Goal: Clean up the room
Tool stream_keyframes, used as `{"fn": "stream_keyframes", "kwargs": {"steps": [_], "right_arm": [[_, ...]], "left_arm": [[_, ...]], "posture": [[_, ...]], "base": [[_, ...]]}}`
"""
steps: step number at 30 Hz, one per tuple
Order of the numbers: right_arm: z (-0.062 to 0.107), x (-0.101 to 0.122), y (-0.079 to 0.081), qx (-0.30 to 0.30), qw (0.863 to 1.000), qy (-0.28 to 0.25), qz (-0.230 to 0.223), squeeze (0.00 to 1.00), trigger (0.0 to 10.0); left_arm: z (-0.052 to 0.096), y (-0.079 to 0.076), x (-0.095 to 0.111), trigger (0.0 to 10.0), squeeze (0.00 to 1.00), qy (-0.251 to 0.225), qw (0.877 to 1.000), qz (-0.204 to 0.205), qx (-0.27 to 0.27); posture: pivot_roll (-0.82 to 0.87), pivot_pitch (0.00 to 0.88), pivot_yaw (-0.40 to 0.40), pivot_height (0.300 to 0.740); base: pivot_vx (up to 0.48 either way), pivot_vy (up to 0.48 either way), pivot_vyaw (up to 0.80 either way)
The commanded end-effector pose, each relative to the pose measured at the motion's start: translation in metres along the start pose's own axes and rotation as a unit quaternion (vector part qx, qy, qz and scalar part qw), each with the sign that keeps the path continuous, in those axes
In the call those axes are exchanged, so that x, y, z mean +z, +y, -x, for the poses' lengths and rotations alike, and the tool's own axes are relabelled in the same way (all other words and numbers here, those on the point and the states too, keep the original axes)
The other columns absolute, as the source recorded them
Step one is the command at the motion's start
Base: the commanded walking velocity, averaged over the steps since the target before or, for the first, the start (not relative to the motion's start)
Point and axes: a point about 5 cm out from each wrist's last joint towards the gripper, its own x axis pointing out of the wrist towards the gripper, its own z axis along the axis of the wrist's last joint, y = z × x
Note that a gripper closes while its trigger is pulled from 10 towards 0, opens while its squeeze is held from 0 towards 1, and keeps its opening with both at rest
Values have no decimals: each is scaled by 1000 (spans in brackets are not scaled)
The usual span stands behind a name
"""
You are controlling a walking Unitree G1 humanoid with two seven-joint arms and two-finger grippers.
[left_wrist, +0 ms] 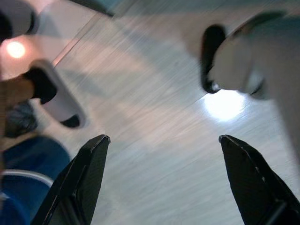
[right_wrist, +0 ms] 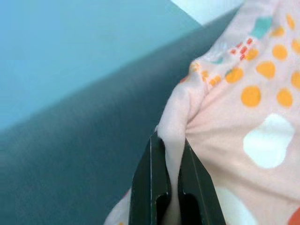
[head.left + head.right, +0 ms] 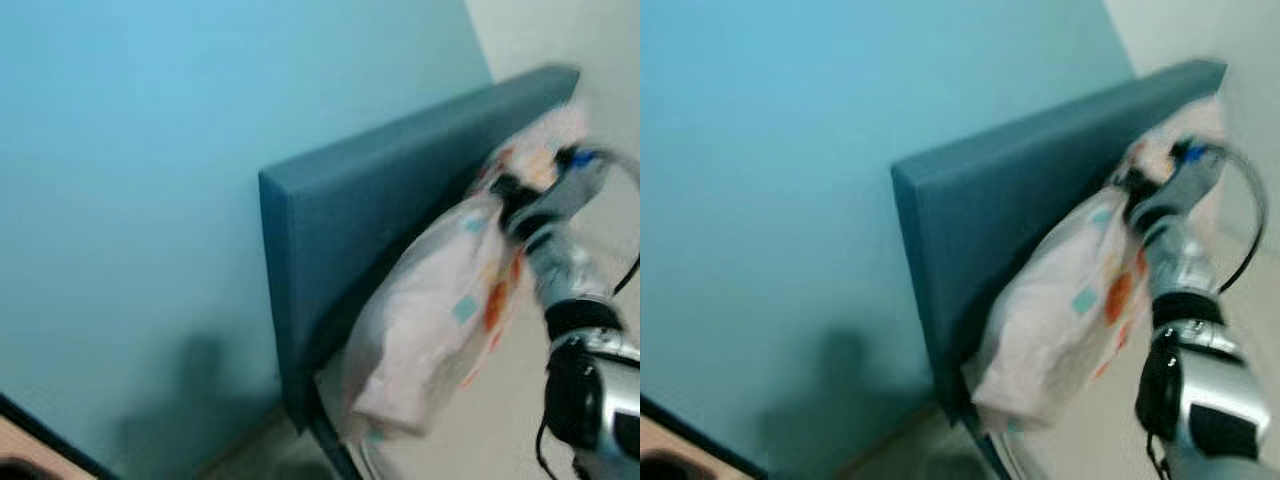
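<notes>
A pale pink pillow with orange, teal and white spots hangs in front of the blue-grey headboard. My right gripper is shut on a pinch of its cover near the top, and in the right wrist view the fabric sits squeezed between the two black fingers. The pillow droops down and to the left from that hold. My left gripper is open over pale wooden floor, with nothing between its fingers.
A light blue wall stands behind the headboard. A white and black slipper is on a person's foot near something blue. A person's trousered leg and black shoe stand on the floor. Pale bed surface lies under the pillow.
</notes>
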Motion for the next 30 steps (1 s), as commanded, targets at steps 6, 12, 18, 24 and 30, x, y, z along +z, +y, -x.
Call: {"fn": "stream_keyframes", "kwargs": {"steps": [6, 12, 18, 24, 30], "right_arm": [[-10, 26, 8, 2, 999, -35, 0, 0, 10000], [-9, 17, 6, -9, 998, -21, -54, 0, 10000], [-14, 34, 11, -5, 985, -64, -160, 0, 10000], [-23, 96, 40, 110, 936, -186, -278, 0, 10000], [-18, 103, 34, 135, 928, -215, -273, 0, 10000]], "left_arm": [[4, 7, -15, 10000, 0, 0, 1000, -12, -1], [16, 17, -49, 10000, 0, 10, 999, -34, -7], [26, 29, -70, 10000, 0, 18, 999, -46, -2], [24, 36, -51, 10000, 0, -25, 999, -35, 7], [25, 37, -47, 10000, 0, -40, 999, -34, 6]], "posture": [[205, 176, -26, 740], [264, 302, -7, 740], [309, 348, 3, 740], [336, 367, 11, 740], [332, 370, 17, 740]], "base": [[0, 0, 0], [0, 0, 0], [0, 0, 0], [0, 0, 0], [0, 0, 0]]}}
